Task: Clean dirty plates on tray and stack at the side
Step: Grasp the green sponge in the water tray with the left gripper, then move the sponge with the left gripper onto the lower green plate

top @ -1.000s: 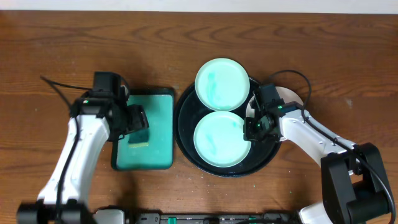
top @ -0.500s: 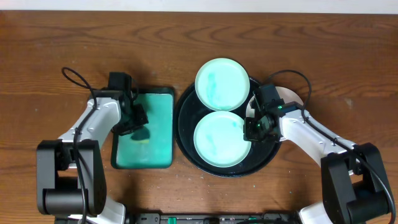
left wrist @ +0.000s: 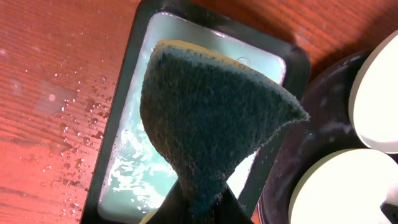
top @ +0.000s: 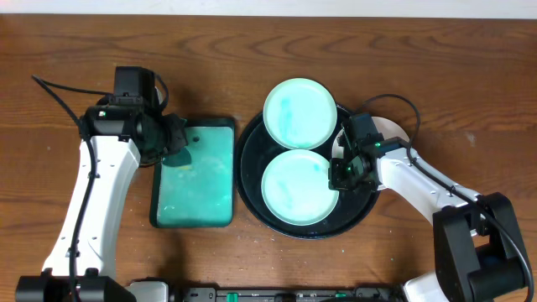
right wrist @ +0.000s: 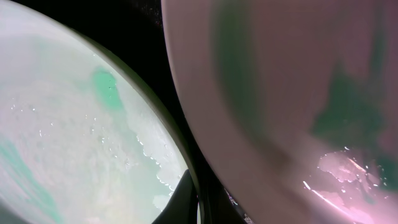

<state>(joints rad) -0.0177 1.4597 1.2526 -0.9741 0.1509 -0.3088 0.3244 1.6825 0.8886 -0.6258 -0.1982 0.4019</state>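
Two pale plates with green smears lie on the round black tray (top: 252, 210), one at the back (top: 300, 113) and one at the front (top: 295, 189). My right gripper (top: 345, 170) is shut on the front plate's right rim. In the right wrist view one dark finger (right wrist: 184, 200) lies over that plate (right wrist: 74, 137), with the plate under my right arm beside it. My left gripper (top: 178, 149) is shut on a sponge (left wrist: 211, 124) with a dark green face and yellow backing. It hangs over the far end of the black basin (top: 157, 214) of green soapy water.
A white plate (top: 394, 132) lies over the right rim of the round tray, partly under my right arm. Water drops speckle the wood left of the basin (left wrist: 118, 118). Cables trail behind both arms.
My left gripper shut on the sponge in the basin and lifted it toward the basin's far left end. The right arm and the plates have not moved.
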